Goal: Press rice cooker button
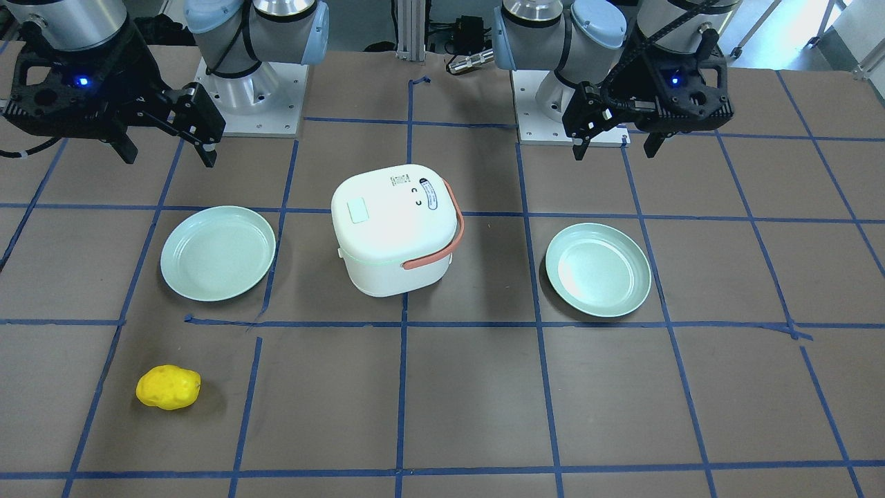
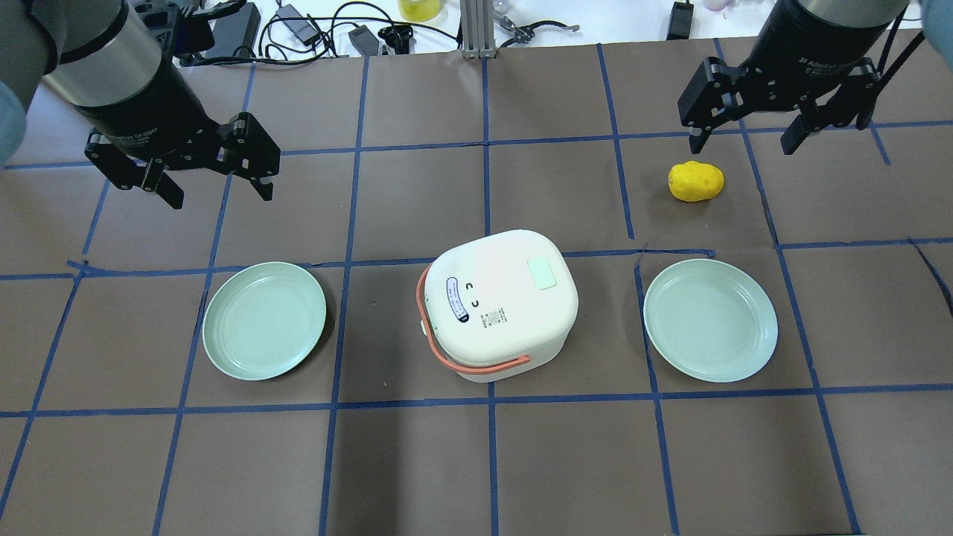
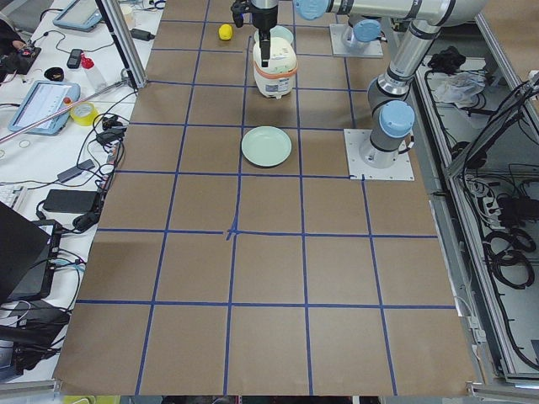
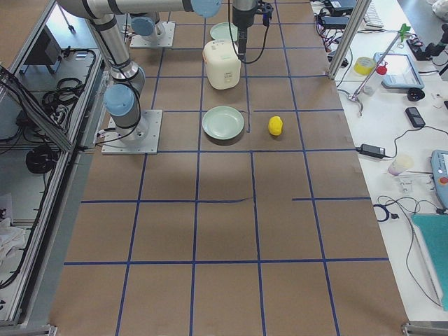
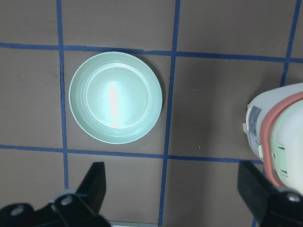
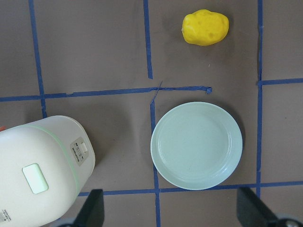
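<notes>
I have not started the press yet. The rice cooker (image 2: 499, 301) sits in the middle of the overhead view on the desk (image 2: 409, 469), between the left plate (image 2: 264, 320) and the right plate (image 2: 711, 320). The pale green button (image 2: 542, 273) is on its lid, toward the right side. I think the next move is to bring one arm over the cooker, close its fingers, and push straight down on that square. The right pincer (image 2: 741, 145), in the upper right, looks nearer to it. It is wide open and holds nothing. The left pincer (image 2: 220, 192), in the upper left, is wide open too, empty and touching nothing.
</notes>
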Robot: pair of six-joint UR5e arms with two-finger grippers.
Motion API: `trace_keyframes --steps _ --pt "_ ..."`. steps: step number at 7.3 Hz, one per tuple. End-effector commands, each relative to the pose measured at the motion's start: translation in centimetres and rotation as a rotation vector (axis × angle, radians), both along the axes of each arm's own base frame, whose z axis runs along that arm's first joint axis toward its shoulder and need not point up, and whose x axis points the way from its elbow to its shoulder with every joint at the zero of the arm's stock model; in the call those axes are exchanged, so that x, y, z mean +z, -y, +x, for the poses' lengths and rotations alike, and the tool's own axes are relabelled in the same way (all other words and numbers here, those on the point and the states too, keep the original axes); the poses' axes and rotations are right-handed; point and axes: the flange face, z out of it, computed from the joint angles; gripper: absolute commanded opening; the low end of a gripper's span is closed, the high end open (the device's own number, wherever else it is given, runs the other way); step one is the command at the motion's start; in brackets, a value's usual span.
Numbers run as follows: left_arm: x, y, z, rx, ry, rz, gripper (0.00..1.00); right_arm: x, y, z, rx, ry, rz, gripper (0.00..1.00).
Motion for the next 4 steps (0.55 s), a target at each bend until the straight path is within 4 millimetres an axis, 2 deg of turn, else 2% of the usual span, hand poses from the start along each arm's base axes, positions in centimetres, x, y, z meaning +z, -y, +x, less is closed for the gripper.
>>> trace_keyframes --steps 1,3,4 --pt "0.0 0.0 0.0 0.000 0.000 0.000 1.00 -0.3 -0.3 0.0 0.000 -0.007 0.011 1.00" --pt "0.0 0.0 0.0 0.000 0.000 0.000 1.00 0.0 0.1 0.3 0.003 0.012 -0.002 1.00" --pt "0.0 0.0 0.0 0.000 0.000 0.000 1.00 -0.9 -0.1 1.7 0.000 0.013 0.012 0.91"
